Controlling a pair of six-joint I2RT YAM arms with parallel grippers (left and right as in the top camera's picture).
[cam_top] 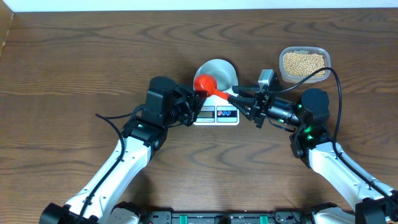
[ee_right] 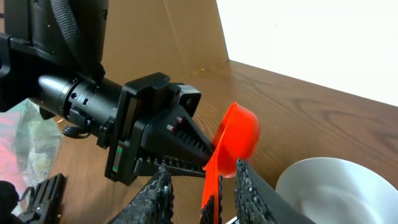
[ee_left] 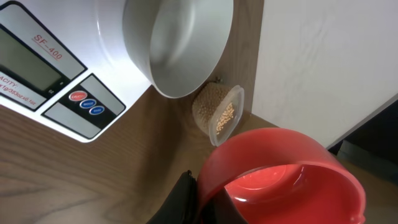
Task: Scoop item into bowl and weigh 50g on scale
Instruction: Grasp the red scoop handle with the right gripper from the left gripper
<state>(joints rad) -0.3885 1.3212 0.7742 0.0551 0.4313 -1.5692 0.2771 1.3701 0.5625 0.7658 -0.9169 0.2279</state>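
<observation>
Overhead: the white scale (cam_top: 216, 114) sits mid-table with the bowl (cam_top: 225, 68) on its platform at 12 o'clock from the display. The left gripper (cam_top: 194, 98) is clamped on the red scoop (cam_top: 205, 83), which hangs over the bowl's 8 o'clock rim. The right gripper (cam_top: 239, 101) straddles the handle. The beans (cam_top: 303, 62) lie in a clear tub (cam_top: 282, 65) at 2 o'clock from the scale.

Left wrist: the scoop (ee_left: 286, 174) shows empty, at 5 o'clock from the empty bowl (ee_left: 180, 43), with the tub (ee_left: 231, 93) between them and farther off.

Right wrist: the right gripper's fingers (ee_right: 249, 186) stand narrowly apart on either side of the handle, with gaps visible. The left gripper (ee_right: 208, 158) pinches the scoop's rim.
</observation>
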